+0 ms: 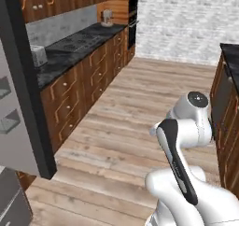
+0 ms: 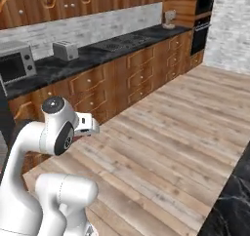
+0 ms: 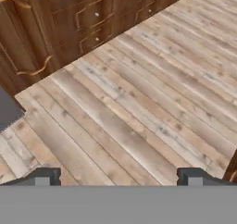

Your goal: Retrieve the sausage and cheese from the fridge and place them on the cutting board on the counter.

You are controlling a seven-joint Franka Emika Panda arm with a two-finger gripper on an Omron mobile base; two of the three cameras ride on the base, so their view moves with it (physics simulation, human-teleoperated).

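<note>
My gripper [image 3: 118, 177] is open, its two dark fingertips [image 3: 44, 176] wide apart over bare wooden floor with nothing between them. The fridge [image 1: 21, 103] is at the far left of the left base view: a grey door with a dark edge stands swung open, with grey door shelves [image 1: 8, 120] and a lower drawer [image 1: 11, 199] beside it. A black veined counter [image 1: 70, 57] runs along the wall over brown cabinets and is also seen as a counter [image 2: 93, 59] in the right base view. The sausage, the cheese and the cutting board are out of view.
On the counter stand a microwave [image 2: 15, 63], a toaster [image 2: 66, 49], a cooktop [image 2: 117, 44] and a coffee machine [image 2: 169, 19]. A second black worktop [image 2: 232, 201] lies to the right. Wall ovens [image 2: 202, 20] close the far end. Wooden floor [image 1: 140, 103] lies between.
</note>
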